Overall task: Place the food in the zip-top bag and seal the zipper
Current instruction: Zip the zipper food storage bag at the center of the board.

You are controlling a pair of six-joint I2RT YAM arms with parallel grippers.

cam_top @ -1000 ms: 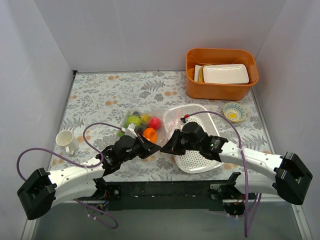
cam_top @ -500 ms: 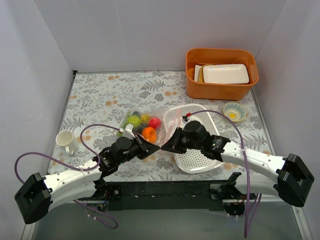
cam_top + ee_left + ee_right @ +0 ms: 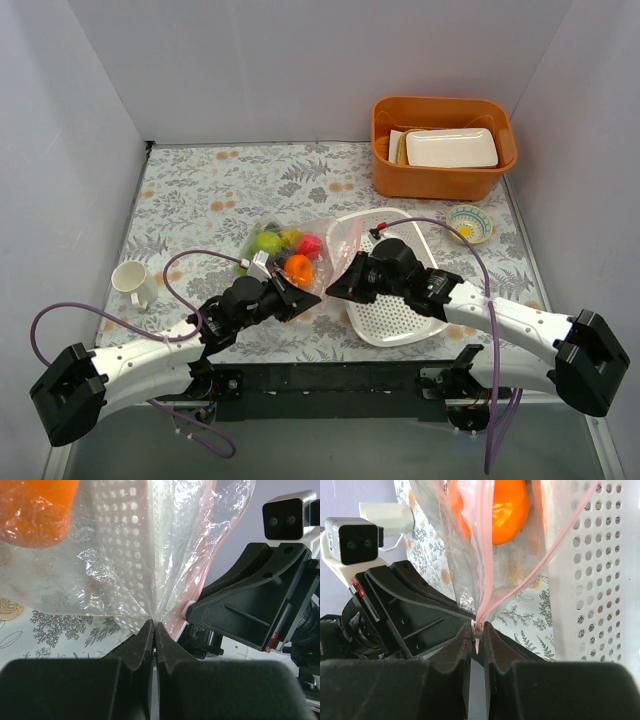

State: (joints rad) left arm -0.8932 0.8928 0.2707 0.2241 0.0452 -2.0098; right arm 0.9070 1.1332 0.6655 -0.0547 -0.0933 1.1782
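jaws pressed together, the left gripper pinches a fold of the clear zip-top bag at its near edge. its arm lies low, reaching from the near left corner toward the middle of the counter. the right gripper mirrors it from the near right, jaws nipped tight on the pink zipper, and the two grippers are almost tip to tip. a white mug stands at far left. the food sits inside the bag: green, yellow, red and orange pieces. the bag's mouth end lies over the left rim of the white perforated basket. the orange bin holds a white dish, and a small bowl sits near it.
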